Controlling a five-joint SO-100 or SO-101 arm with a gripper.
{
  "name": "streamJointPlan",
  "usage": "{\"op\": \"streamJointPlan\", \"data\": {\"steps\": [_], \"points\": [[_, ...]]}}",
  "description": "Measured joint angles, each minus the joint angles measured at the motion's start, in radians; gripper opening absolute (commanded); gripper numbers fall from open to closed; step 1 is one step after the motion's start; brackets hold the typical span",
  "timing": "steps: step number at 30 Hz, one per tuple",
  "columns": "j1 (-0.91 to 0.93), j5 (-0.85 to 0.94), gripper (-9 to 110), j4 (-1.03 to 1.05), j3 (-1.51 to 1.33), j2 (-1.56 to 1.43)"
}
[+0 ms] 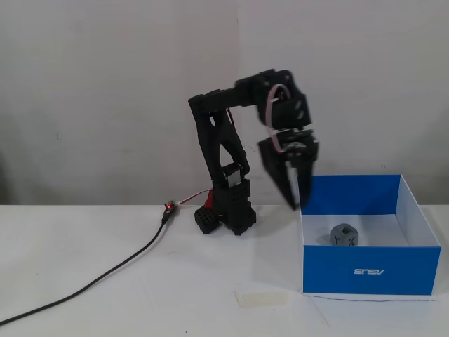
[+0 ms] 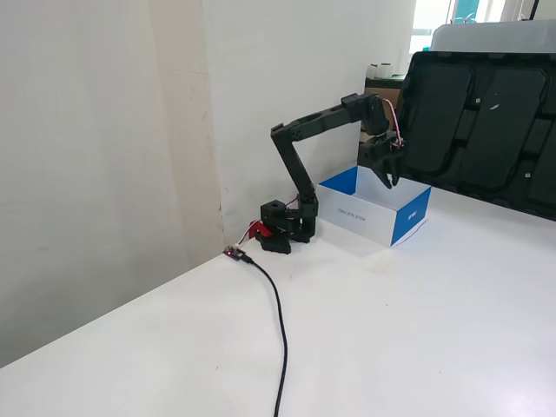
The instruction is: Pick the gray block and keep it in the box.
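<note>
White tabletop and bare wall frame my rig, where the gray block [image 1: 344, 236] already lies inside the box [image 1: 370, 271] and my gripper [image 1: 297, 200], empty above the box's left wall, I judge needs only retracting

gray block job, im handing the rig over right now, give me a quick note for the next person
Hand: raised over the left edge of the box as a fixed view shows it, carrying nothing; whether it is open or shut cannot be told.
Gray block: lying on the white floor inside the box, clear of the hand.
Box: on the table next to the arm base, logo side toward the camera in that fixed view.
Done: the block is in the box.
Left: nothing on the block itself; probably only bringing the arm back to rest.
</note>
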State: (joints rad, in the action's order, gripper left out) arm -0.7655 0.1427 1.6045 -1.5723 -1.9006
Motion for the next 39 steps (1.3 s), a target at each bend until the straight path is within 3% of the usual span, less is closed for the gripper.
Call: {"op": "streamJointPlan", "data": {"steps": [9, 17, 27, 39], "points": [[0.383, 0.003, 0, -0.232, -0.385, -0.270], [0.666, -0.115, 0, -0.416, -0.609, -0.402], [0.712, -0.209, 0, -0.612, -0.965, -0.721], [0.713, -0.218, 0, -0.589, -1.318, -1.246]]}}
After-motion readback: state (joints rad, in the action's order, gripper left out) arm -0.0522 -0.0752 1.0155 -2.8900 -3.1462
